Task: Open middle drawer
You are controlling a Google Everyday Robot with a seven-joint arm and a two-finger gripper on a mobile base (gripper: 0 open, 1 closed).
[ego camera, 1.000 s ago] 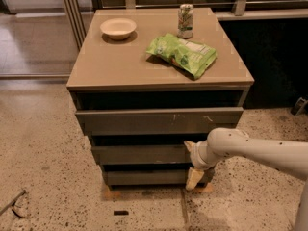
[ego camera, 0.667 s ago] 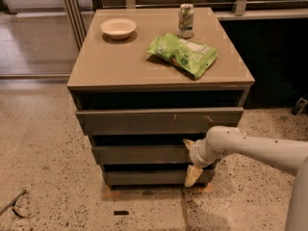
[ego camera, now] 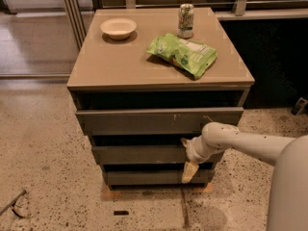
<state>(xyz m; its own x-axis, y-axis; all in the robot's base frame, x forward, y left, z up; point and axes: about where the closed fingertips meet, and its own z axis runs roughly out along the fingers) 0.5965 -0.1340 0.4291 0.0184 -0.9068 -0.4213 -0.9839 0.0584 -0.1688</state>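
The cabinet has three stacked grey-brown drawer fronts. The middle drawer (ego camera: 139,154) is the plain, mid-sized front below the widest, scratched top front (ego camera: 159,121) and above the narrowest bottom front (ego camera: 144,177). It sits a little further out than the bottom front. My gripper (ego camera: 188,171) hangs from the white arm (ego camera: 250,146), which reaches in from the right. The gripper points down in front of the right end of the middle drawer, its tip over the bottom front. The wrist hides the middle drawer's right end.
On the cabinet top (ego camera: 110,66) are a white bowl (ego camera: 118,28), a drink can (ego camera: 186,20) and a green snack bag (ego camera: 183,54). The speckled floor (ego camera: 43,177) spreads to the left and in front. A dark wall is on the right.
My gripper has shifted slightly left and down along the drawer fronts. The drawers have not visibly moved.
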